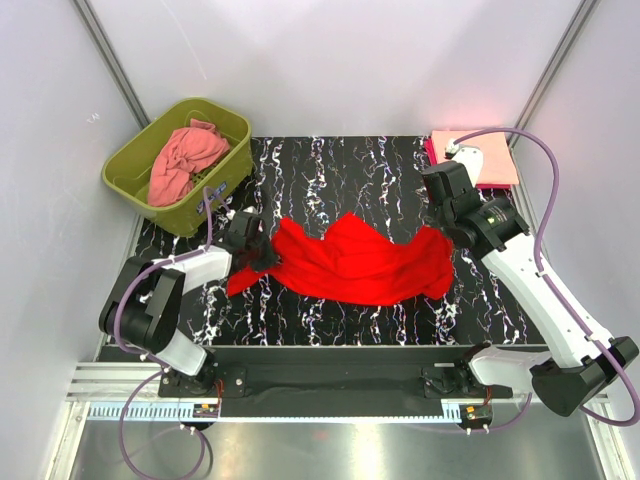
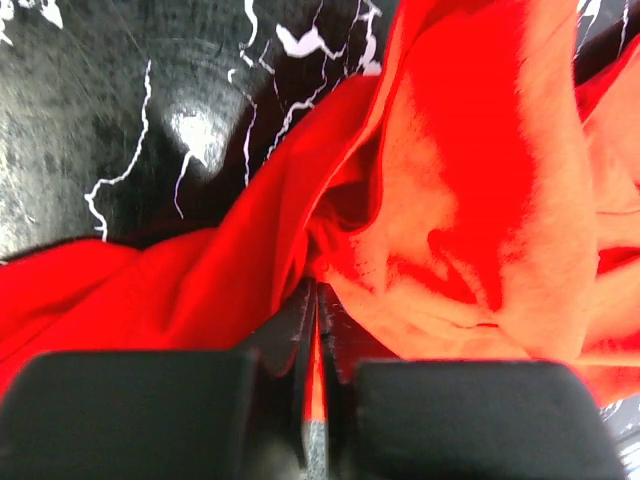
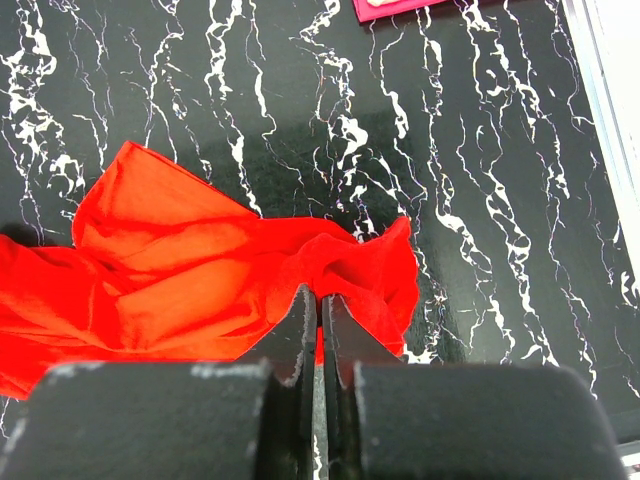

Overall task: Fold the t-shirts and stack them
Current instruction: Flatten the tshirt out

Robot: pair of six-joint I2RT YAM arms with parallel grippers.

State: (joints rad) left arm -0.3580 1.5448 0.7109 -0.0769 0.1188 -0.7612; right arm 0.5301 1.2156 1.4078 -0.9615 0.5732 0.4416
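A bright red t-shirt (image 1: 350, 262) lies crumpled across the middle of the black marbled table (image 1: 330, 165). My left gripper (image 1: 262, 258) is shut on its left end; in the left wrist view red cloth (image 2: 450, 150) is pinched between the closed jaws of the gripper (image 2: 318, 292). My right gripper (image 1: 447, 232) is shut on the shirt's right end, and the right wrist view shows the cloth (image 3: 200, 270) bunched at that gripper (image 3: 320, 296). A salmon-pink t-shirt (image 1: 185, 160) sits crumpled in the tub. A folded pale peach t-shirt (image 1: 488, 152) lies on a magenta t-shirt (image 1: 431, 150) at the back right.
The olive-green plastic tub (image 1: 130, 170) stands at the back left corner of the table. White enclosure walls stand close on both sides and behind. A corner of the magenta shirt (image 3: 385, 8) shows at the top of the right wrist view.
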